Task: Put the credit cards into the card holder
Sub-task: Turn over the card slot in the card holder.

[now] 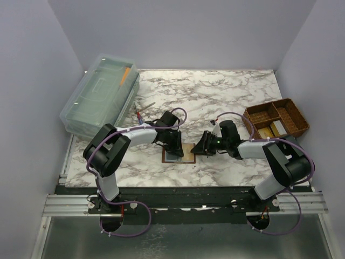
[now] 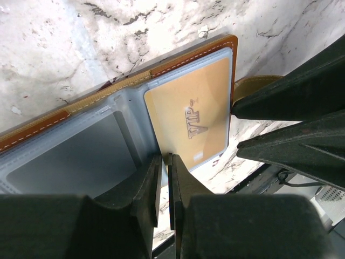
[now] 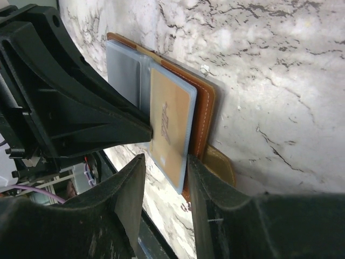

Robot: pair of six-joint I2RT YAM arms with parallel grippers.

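Observation:
The card holder [image 1: 179, 154] lies open on the marble, tan leather rim [image 2: 188, 56] up, with grey-blue clear sleeves. A gold card marked VIP [image 2: 191, 116] sits in the sleeve next to the snap tab [image 2: 253, 81]; it also shows in the right wrist view [image 3: 167, 129]. My left gripper [image 2: 164, 158] is pinched at the holder's near edge by the middle fold, with only a thin slit between its pads. My right gripper [image 3: 165, 158] is open and straddles the outer edge of the card's sleeve, one finger by the snap tab [image 3: 221, 162]. No grey card shows.
A brown woven divided basket [image 1: 294, 116] at the right holds flat gold and grey pieces [image 1: 268, 131]. A clear plastic lidded box [image 1: 99, 94] stands at the back left, with small tools [image 1: 144, 110] beside it. The table's near edge runs well in front of the holder.

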